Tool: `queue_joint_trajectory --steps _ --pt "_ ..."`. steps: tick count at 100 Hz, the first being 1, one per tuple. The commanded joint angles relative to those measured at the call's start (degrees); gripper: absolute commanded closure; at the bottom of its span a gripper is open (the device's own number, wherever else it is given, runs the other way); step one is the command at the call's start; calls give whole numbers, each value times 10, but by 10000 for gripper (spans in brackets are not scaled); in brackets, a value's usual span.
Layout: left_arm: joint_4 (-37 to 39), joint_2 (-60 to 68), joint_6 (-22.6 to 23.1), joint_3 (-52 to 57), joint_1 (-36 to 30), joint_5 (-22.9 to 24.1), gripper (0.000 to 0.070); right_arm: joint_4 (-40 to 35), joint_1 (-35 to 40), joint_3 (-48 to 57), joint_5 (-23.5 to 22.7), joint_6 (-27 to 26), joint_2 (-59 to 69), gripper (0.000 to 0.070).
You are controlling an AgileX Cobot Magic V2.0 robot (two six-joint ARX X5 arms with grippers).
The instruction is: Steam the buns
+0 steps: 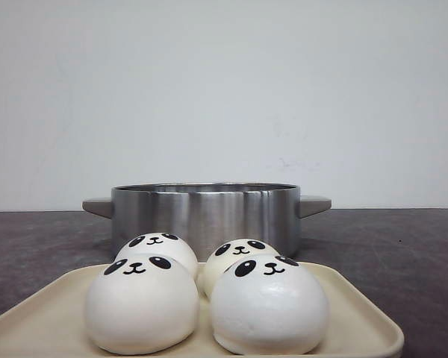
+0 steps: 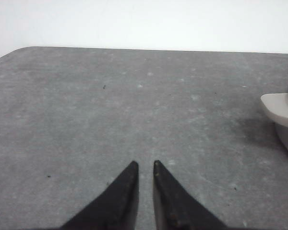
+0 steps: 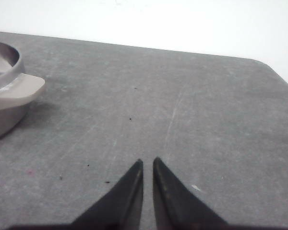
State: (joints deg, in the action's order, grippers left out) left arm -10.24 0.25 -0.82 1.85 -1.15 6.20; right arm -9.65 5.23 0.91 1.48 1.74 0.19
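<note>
Several white panda-face buns sit on a cream tray (image 1: 358, 317) at the front: front left (image 1: 140, 306), front right (image 1: 269, 306), back left (image 1: 158, 250), back right (image 1: 235, 257). Behind them stands a steel pot (image 1: 205, 212) with grey handles. My left gripper (image 2: 145, 164) is shut and empty over bare table left of the pot's handle (image 2: 281, 108). My right gripper (image 3: 148, 161) is shut and empty over bare table right of the pot's other handle (image 3: 17, 88). Neither gripper shows in the front view.
The grey table (image 1: 403, 246) runs back to a white wall. Its rounded far corners show in both wrist views. The pot's inside is hidden from the front view.
</note>
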Motion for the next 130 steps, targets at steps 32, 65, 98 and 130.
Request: queue_joint_trajectory --steps 32,65,98,130 --pt "-3 -1 -1 -10 0 0 677 6 0 -2 0 4 0 662" --pt "-3 -1 -1 -10 0 0 677 6 0 -2 0 4 0 662" --pt "-3 -1 -1 -10 0 0 677 7 0 -2 -1 2 0 662" --pt "-4 -1 -125 -5 0 -6 677 56 0 -2 -52 -159 0 665"
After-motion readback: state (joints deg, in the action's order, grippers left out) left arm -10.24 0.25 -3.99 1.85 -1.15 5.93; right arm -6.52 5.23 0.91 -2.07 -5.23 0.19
